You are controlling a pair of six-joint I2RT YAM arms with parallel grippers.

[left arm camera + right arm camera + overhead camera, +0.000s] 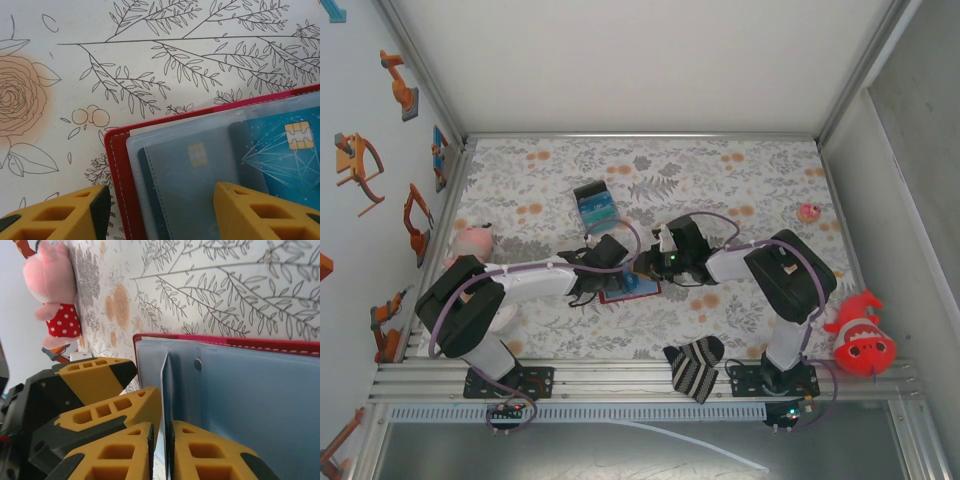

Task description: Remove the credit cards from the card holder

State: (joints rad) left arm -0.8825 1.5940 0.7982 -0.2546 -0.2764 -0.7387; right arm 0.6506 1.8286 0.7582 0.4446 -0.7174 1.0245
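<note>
Floral cloth [740, 170] covers the table. A striped sock [695, 368] lies at the near edge, nearer than the holder [117, 170], which lies open flat under both grippers. The left gripper [160, 200] straddles the holder's red edge, jaws apart and grasping nothing. The right gripper [161, 432] pinches a card [164, 385] standing on edge over the holder. Teal cards [595, 208] lie beyond the holder.

Pink plush [52, 285], red fish toy [860, 335], striped sock [695, 368]
</note>
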